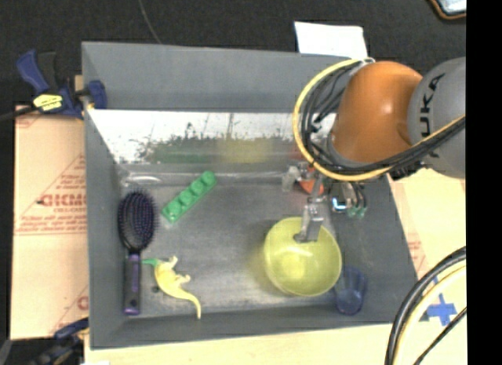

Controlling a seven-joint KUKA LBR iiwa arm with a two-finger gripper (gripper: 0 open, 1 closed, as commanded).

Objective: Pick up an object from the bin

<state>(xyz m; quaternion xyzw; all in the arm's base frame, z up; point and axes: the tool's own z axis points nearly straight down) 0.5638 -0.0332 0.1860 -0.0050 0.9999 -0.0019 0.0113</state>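
Note:
My gripper [310, 230] hangs at the right of the bin, below the orange wrist cover. One grey finger points down into a yellow-green bowl [302, 265] that sits near the bin's front right. The fingertip is at the bowl's upper rim, inside its opening. A small blue object [350, 291] lies just right of the bowl against the bin's front right corner.
A green ridged block [188, 195] lies at the middle left. A dark purple hairbrush [135, 242] lies along the left wall. A yellow toy dinosaur [176, 281] lies near the front left. The arm and its cables cover the bin's back right.

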